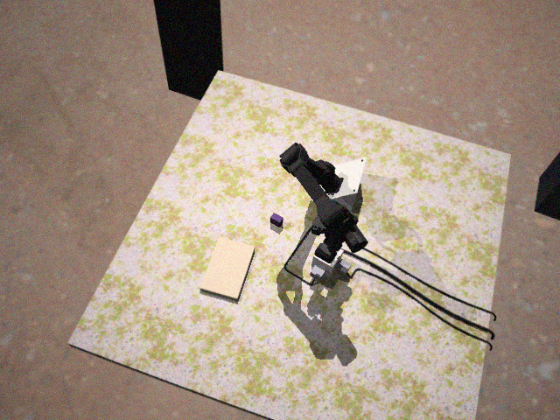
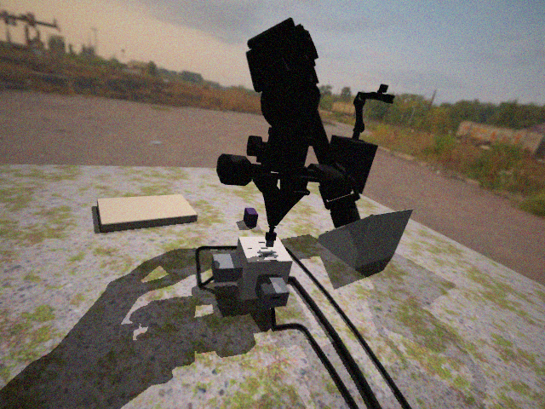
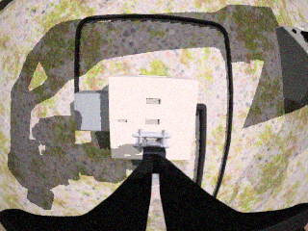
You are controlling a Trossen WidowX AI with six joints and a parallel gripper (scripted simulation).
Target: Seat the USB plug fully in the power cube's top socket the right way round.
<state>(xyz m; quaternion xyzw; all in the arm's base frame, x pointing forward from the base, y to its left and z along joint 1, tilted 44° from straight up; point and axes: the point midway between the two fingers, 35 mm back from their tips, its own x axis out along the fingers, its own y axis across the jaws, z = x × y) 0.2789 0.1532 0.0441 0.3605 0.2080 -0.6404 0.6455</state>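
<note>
Your jaws (image 2: pixel 271 225) are clenched on the small black USB plug (image 2: pixel 270 239) (image 3: pixel 154 153), their tips drawn together above the pale power cube (image 2: pixel 255 276) (image 3: pixel 130 96). You have the plug upright at the cube's top face, near one edge of it, in the wrist view right beside a grey metal fitting (image 3: pixel 151 140); how deep it sits in the socket, and which way round it faces, you cannot tell from here. On that same top face you can see narrow dark slots in the wrist view. Two grey blocks stand out from the cube's sides, one (image 1: pixel 318 270) (image 2: pixel 225 267) (image 3: pixel 90 111) on one face and another (image 1: pixel 344 264) (image 2: pixel 273 290) on the neighbouring face. Black cables (image 1: pixel 418 291) (image 2: pixel 328 314) run from around the cube across the patterned counter (image 1: pixel 180 343) (image 2: pixel 439 343) toward its edge, and one bends in a squared loop beside the cube. Well apart from your cube lies a flat cream slab (image 1: pixel 228 269) (image 2: pixel 145 209), and a little purple block (image 1: pixel 276 220) (image 2: pixel 250 216) rests between that slab and your arm (image 1: pixel 311 185) (image 2: pixel 288 100) in the top view.
</note>
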